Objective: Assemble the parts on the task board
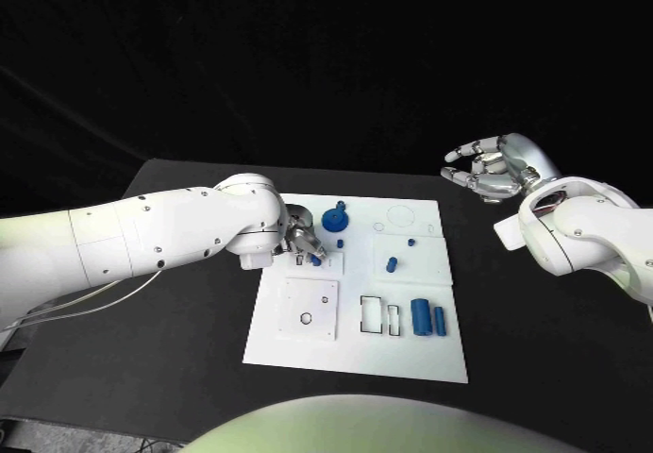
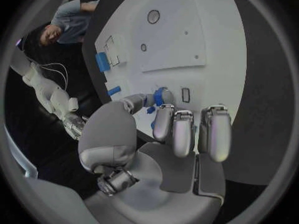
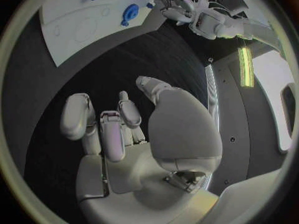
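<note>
The white task board (image 1: 357, 349) lies in the middle of the black table (image 1: 177, 330). The left hand (image 1: 302, 240) is seen over the far left part of the board. A small blue part (image 2: 163, 96) is pinched between its thumb and a finger, while the other fingers (image 2: 182, 132) are curled nearby. The part is held over the board, but it cannot be told if it already sits in its hole.

Other blue parts are seen on the board. A round blue part (image 1: 336, 223) lies at the far side, just beside the left hand. A small blue peg (image 1: 390, 264) lies near the middle. A long blue block (image 1: 424, 317) lies at the near right, next to a dark slot (image 1: 372, 314).

The right hand (image 1: 492, 168) is held up off the table, far and to the right, well apart from the board. Nothing is held in it, and its fingers are loosely curled and apart.

The step in hand is judged to be the placing of the pinched part. It should be kept upright and lined up over its hole before it is pushed. It should be pressed down slowly and straight. The pinch should be let go only when the part is felt to sit firm. The round part close by should not be bumped.
</note>
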Controlling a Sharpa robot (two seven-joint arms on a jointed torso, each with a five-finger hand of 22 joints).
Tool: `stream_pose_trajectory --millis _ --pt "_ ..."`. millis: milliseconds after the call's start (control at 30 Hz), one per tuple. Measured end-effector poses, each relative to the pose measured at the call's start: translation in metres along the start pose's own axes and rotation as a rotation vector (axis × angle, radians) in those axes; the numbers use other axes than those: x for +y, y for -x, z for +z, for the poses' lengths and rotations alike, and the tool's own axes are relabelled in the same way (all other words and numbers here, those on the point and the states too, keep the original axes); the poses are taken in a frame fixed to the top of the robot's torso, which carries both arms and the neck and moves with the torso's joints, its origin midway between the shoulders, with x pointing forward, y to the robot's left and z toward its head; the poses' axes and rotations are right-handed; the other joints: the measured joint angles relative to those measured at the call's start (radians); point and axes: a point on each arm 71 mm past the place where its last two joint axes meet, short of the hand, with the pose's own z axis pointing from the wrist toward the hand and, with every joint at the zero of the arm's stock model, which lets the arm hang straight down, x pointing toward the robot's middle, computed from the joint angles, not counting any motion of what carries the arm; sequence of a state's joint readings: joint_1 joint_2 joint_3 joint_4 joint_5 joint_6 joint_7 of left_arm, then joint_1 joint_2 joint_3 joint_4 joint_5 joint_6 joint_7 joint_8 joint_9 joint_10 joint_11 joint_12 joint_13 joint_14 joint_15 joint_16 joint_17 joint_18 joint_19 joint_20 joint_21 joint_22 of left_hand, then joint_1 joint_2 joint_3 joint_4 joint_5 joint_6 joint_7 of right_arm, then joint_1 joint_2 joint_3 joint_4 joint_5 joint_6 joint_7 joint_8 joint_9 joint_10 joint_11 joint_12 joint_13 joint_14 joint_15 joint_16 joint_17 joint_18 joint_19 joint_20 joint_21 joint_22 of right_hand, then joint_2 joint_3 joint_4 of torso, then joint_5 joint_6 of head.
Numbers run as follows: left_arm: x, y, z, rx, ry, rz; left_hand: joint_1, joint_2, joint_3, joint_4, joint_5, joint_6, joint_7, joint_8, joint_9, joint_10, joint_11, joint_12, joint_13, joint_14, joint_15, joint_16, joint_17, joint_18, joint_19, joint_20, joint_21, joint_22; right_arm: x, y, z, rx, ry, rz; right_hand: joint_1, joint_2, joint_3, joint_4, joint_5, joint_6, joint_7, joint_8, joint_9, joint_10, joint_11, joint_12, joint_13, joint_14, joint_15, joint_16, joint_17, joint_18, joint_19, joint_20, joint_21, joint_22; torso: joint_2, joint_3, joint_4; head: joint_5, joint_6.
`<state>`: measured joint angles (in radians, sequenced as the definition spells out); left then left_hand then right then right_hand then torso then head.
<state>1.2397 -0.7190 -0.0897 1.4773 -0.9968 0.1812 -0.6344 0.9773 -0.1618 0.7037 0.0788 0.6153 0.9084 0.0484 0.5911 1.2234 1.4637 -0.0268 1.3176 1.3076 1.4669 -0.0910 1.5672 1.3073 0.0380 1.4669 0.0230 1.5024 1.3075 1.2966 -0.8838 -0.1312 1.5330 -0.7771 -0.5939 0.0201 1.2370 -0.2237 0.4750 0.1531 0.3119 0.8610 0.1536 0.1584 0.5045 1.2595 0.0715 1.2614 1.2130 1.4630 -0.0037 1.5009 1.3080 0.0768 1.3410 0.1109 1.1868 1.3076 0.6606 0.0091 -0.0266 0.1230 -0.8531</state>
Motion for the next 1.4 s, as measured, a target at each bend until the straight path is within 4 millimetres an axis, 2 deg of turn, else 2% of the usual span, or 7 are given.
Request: stream_pose_trajectory --millis 1400 --pt "0.0029 -0.0039 -0.0020 -0.036 -0.003 0.005 -0.007 -0.004 0.000 0.000 -0.017 0.001 -0.002 0.012 0.007 0.000 0.000 -0.005 0.000 0.000 0.000 0.000 0.000 0.000 0.000 0.000 0.000 0.000 -0.0010 -0.0006 -0.0003 0.001 -0.001 0.000 -0.004 -0.004 0.006 0.000 0.000 0.000 0.000 0.000 0.001 0.000 0.000 0.000 0.000 0.000 0.000 -0.004 0.000 0.000 0.000 0.000 0.000 0.000 -0.001 0.0007 -0.0008 0.000 -0.002"
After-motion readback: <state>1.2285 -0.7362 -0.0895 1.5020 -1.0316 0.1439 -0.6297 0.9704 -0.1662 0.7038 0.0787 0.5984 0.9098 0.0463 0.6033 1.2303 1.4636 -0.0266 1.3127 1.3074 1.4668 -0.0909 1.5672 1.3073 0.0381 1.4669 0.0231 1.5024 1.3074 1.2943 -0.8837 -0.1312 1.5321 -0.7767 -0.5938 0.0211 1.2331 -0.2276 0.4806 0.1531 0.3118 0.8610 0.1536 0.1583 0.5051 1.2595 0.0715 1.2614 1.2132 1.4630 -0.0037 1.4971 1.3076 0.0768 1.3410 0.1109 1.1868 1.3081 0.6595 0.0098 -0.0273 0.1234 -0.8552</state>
